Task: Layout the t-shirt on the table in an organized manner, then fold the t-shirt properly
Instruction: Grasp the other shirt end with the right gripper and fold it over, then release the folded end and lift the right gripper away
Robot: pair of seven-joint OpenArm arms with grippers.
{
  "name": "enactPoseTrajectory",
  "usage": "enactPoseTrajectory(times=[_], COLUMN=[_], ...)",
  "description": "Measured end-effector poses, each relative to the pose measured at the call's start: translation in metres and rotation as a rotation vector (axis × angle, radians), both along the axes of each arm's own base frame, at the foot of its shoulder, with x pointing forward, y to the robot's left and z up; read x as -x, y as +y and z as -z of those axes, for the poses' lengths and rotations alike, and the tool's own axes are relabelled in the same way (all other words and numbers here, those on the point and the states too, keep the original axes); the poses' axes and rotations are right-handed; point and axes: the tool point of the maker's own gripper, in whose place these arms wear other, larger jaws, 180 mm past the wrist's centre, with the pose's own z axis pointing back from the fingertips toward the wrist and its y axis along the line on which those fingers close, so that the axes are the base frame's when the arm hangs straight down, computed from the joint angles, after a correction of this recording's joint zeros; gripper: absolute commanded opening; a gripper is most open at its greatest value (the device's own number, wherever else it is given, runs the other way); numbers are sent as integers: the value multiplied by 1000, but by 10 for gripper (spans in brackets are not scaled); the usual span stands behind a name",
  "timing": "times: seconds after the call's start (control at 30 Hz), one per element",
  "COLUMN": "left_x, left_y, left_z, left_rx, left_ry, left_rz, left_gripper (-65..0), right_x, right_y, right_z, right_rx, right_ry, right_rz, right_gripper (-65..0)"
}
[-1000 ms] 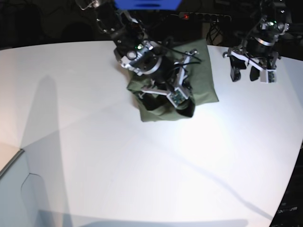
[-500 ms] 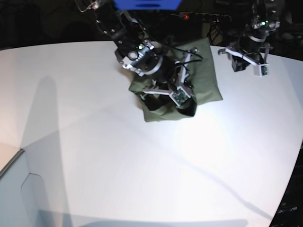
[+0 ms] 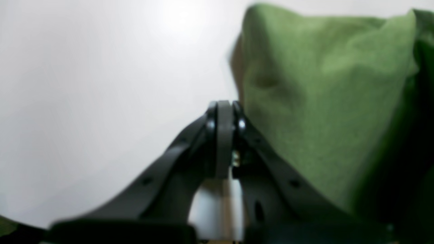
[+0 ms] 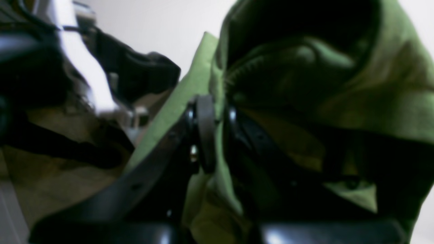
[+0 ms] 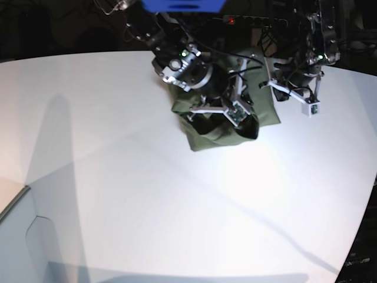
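The olive t-shirt (image 5: 262,106) lies bunched at the back of the white table (image 5: 118,177). My right gripper (image 5: 238,115) is over the bundle's front and is shut on a fold of it; in the right wrist view the cloth (image 4: 305,67) passes between the shut fingertips of the gripper (image 4: 217,112). My left gripper (image 5: 288,91) is at the t-shirt's right edge. In the left wrist view the gripper (image 3: 223,113) has its jaws together, with the t-shirt (image 3: 322,101) close beside it on the right and bare table (image 3: 84,84) on the left. No cloth shows between those jaws.
A power strip with a red light (image 5: 232,20) and cables lie behind the table's far edge. A blue object (image 5: 182,5) is at the top. A white ledge (image 5: 17,236) is at the lower left corner.
My right arm has dragged the bunched t-shirt to the right. My left arm has swung in from the far right to the t-shirt's right edge.
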Motion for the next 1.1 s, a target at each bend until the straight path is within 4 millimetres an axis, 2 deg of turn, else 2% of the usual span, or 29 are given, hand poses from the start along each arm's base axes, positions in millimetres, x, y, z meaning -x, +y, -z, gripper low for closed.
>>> enactPoseTrajectory(times=[0.17, 0.33, 0.57, 0.73, 0.87, 0.97, 1.1], left_x=[-3, -2, -2, 0, 0, 1, 3], left_y=[0, 0, 1, 4, 4, 5, 7], left_z=[-2, -1, -1, 0, 0, 1, 1], left_rx=[0, -2, -2, -10, -11, -13, -18], left_ry=[-6, -1, -4, 3, 4, 6, 12], left_rz=[0, 1, -1, -4, -7, -6, -6], left_gripper=[-650, -650, -650, -650, -650, -650, -650], right_x=[-6, 11, -4, 0, 1, 1, 1], right_y=[9, 28, 35, 49, 50, 50, 51], right_z=[-2, 7, -6, 1, 1, 1, 0], right_rx=[15, 41, 20, 26, 25, 26, 24], right_ry=[-26, -19, -57, -35, -36, -35, -37], right_rz=[-41, -130, -129, -155, -159, -159, -158], right_gripper=[-650, -650, -650, -650, -650, -594, -456])
